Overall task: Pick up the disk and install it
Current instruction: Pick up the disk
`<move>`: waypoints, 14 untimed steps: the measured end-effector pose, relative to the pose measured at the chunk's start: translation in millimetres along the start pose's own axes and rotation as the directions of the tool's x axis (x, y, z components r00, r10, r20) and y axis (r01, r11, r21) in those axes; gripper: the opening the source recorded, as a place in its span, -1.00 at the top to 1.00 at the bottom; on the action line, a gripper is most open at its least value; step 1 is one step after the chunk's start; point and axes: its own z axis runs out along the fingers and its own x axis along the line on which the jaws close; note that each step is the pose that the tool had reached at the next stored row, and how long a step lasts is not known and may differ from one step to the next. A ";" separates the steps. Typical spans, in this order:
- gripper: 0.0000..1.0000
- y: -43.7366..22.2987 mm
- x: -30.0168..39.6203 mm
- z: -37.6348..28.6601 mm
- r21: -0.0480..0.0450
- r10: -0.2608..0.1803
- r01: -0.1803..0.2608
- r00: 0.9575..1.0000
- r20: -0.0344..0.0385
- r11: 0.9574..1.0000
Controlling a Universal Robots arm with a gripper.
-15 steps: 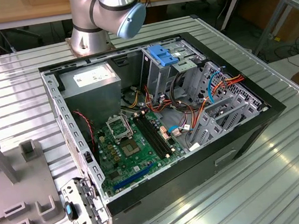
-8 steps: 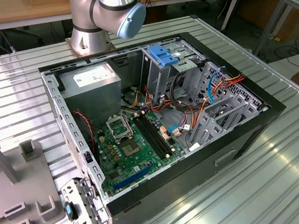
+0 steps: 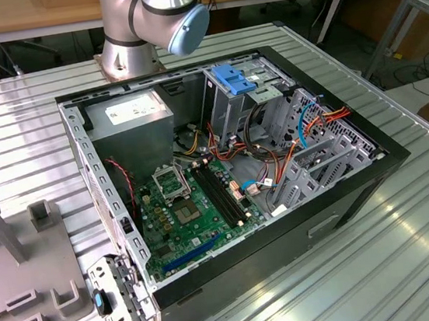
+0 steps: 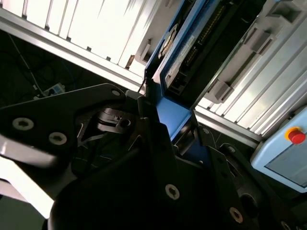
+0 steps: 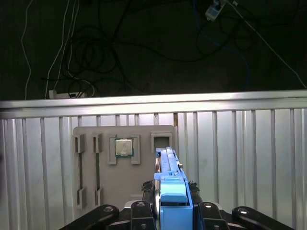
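Gripper (image 5: 171, 195) clamped tight on the disk (image 5: 167, 163) by its glossy blue plastic rail, flat dark body edge-on. Held over the ribbed aluminium bench (image 5: 249, 158), beside the grey moulded tray (image 5: 124, 182) near the bench edge.

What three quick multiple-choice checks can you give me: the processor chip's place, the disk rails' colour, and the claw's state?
1. Where does the processor chip lie?
A. in a recess of the grey fixture tray
B. on top of the power supply
C. on the bare ribbed table

2. What colour are the rails of the disk?
A. red
B. blue
C. yellow

3. How is the claw?
A. open and empty
B. shut on a cable
C. shut on the disk

Answers:
1 A: in the first wrist view the chip sits framed in a square recess of the tray.
2 B: both wrist views show bright blue plastic along the disk's edges.
3 C: in both wrist views the black fingers press against the disk from either side.
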 end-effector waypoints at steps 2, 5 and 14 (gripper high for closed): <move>0.25 0.0 0.0 -2.0 0.000 0.000 0.000 1.000 0.000 1.000; 0.25 -0.1 0.1 -6.2 0.000 0.000 0.000 1.000 0.000 1.000; 0.25 -0.3 0.2 -20.4 0.000 0.000 0.000 1.000 0.000 1.000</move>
